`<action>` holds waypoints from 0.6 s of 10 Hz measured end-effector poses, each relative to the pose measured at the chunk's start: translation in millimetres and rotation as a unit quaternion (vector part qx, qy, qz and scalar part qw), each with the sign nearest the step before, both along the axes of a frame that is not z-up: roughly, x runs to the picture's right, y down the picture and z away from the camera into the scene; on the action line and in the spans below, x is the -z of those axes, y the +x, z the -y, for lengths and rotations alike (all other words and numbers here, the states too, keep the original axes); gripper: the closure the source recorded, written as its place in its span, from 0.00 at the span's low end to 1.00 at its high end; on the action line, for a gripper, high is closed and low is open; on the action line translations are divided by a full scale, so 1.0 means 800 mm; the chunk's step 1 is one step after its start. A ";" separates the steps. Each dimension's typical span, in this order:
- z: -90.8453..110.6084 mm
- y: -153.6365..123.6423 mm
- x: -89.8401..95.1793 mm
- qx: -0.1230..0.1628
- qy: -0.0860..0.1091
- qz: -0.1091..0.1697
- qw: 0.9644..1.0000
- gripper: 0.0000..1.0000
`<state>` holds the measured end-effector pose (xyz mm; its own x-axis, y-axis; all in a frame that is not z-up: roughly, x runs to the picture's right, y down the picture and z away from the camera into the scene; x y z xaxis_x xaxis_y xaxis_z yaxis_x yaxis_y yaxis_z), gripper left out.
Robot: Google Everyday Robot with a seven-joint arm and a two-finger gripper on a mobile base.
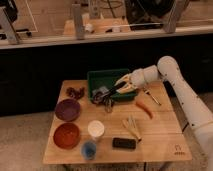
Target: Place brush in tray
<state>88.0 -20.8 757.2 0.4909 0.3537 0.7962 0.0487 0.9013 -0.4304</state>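
The green tray [111, 75] stands at the back middle of the wooden table. My gripper [121, 86] hangs over the tray's front right part, shut on the black handle of the brush [106, 93]. The brush slants down and to the left from the fingers. Its dark bristly head [98, 96] sits at the tray's front left edge; I cannot tell whether it touches the tray. The white arm [170, 75] reaches in from the right.
A purple bowl [67, 109] and a red-brown bowl [66, 135] sit on the left. A white cup [96, 129], blue cup [89, 148] and black block [124, 143] are near the front. An orange carrot-shaped item [144, 107] lies right of the tray.
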 end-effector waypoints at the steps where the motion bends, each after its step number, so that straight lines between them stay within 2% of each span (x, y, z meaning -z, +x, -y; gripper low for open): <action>1: 0.002 0.000 0.008 0.000 -0.003 0.018 1.000 0.83; 3: 0.002 0.000 0.025 0.001 -0.002 0.041 0.999 0.83; 6: 0.008 -0.002 0.029 -0.008 0.006 0.038 0.999 0.83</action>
<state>86.6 -27.5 734.4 0.4233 0.3511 0.8352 0.0673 0.9071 -0.4155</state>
